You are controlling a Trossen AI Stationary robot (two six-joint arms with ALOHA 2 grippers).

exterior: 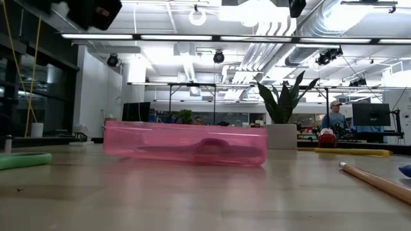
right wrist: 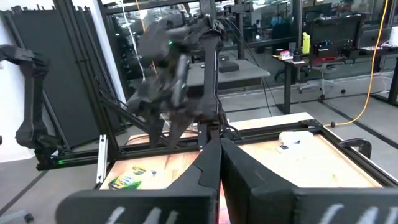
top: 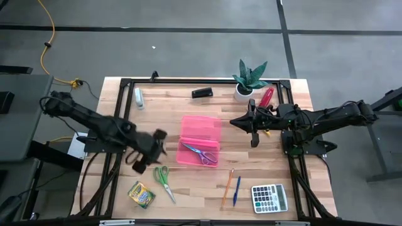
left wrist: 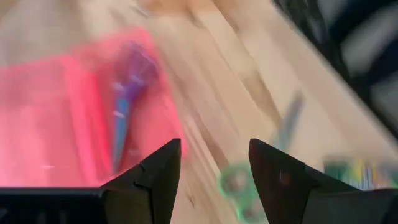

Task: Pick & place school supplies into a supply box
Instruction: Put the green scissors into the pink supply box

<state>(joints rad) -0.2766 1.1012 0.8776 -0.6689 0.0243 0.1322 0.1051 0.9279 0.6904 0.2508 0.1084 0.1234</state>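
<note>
On the wooden table (top: 207, 188), the left gripper (top: 146, 158), fingers parted and empty, should probably drop squarely over the green-handled scissors (top: 164, 181) lying just beside the supply box (top: 201, 139).

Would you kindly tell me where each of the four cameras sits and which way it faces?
High: overhead, facing down; both arms, translucent pink plastic box.
Low: table height, facing level across; same box, left gripper.
Left wrist: faces down past left gripper, open; green-handled scissors.
Right wrist: faces across to left arm; right gripper, shut.
</note>
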